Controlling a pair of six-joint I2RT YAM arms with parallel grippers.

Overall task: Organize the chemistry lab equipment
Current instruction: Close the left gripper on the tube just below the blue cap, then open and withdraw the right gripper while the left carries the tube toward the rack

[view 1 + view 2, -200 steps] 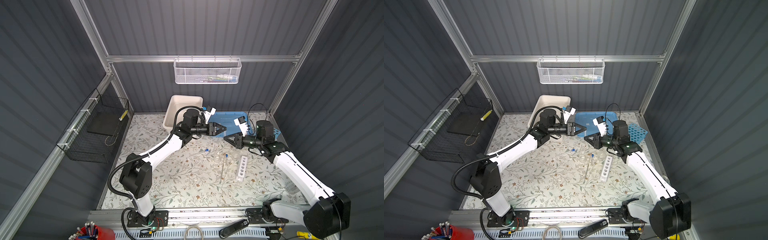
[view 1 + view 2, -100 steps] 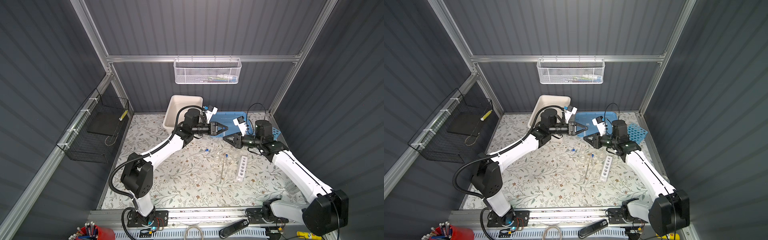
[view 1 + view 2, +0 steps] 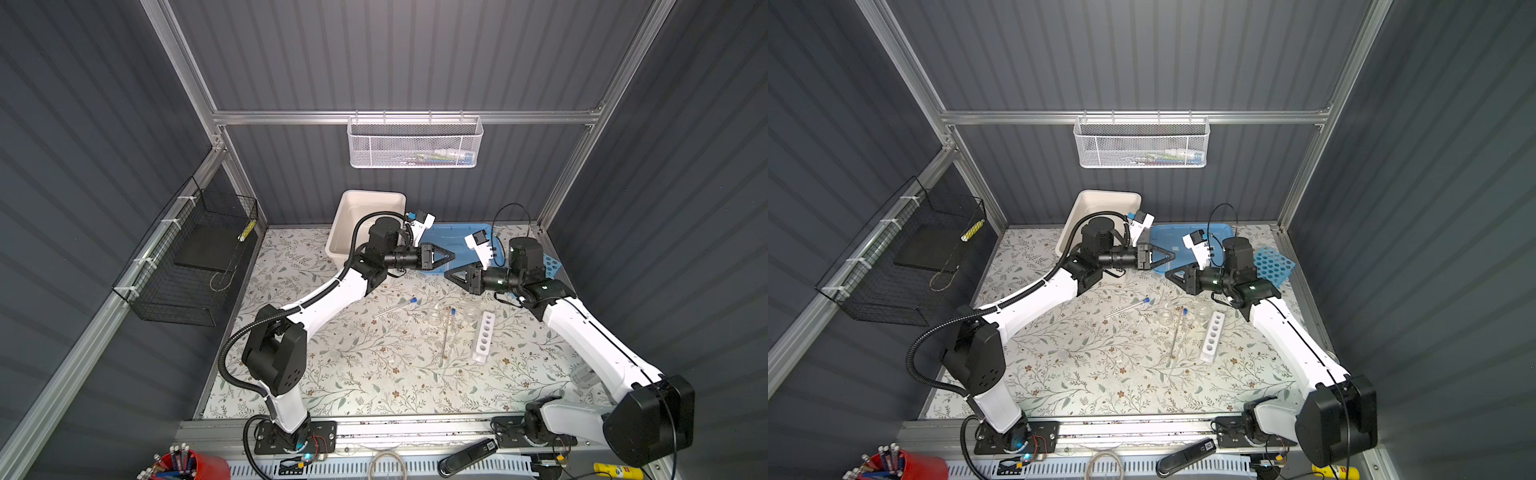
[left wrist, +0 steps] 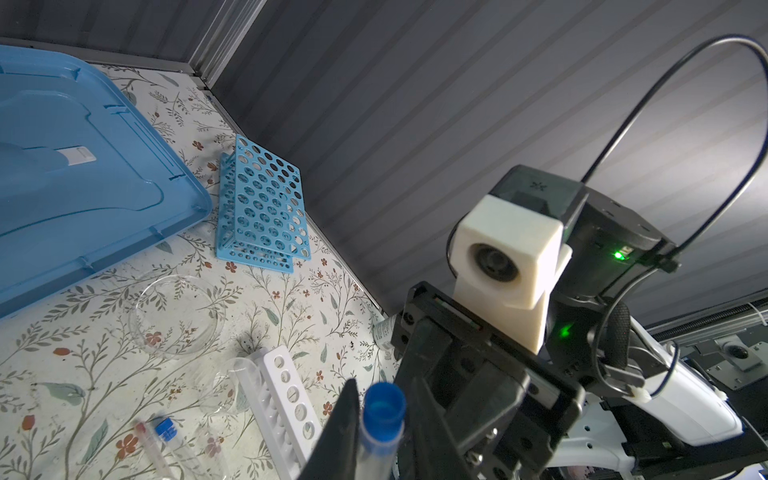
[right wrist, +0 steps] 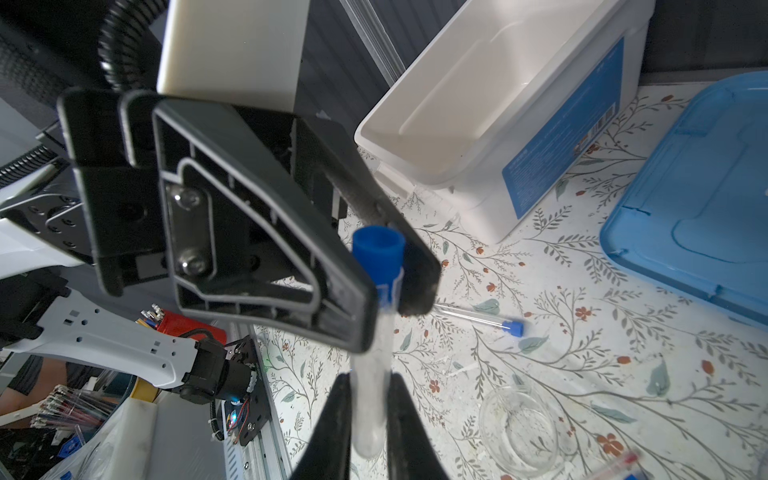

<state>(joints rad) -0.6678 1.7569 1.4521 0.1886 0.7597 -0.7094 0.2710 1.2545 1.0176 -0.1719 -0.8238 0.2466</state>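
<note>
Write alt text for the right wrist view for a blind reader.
A slim clear blue-capped test tube is gripped near its round end by the right gripper, while the jaws of the left gripper flank it just below the cap. Behind lie a white plastic tub and a blue lid.

1. Robotics lab cell: aluminium frame (image 3: pixel 403 117), grey ribbed panels (image 3: pixel 415 54), floral-covered table (image 3: pixel 365 386).
2. At 6 o'clock, a rail (image 3: pixel 415 428) carries the white left arm (image 3: pixel 332 297) and right arm (image 3: pixel 590 345).
3. At 12 o'clock a white mesh basket (image 3: pixel 415 145); at 9 a black wire basket (image 3: pixel 187 266).
</note>
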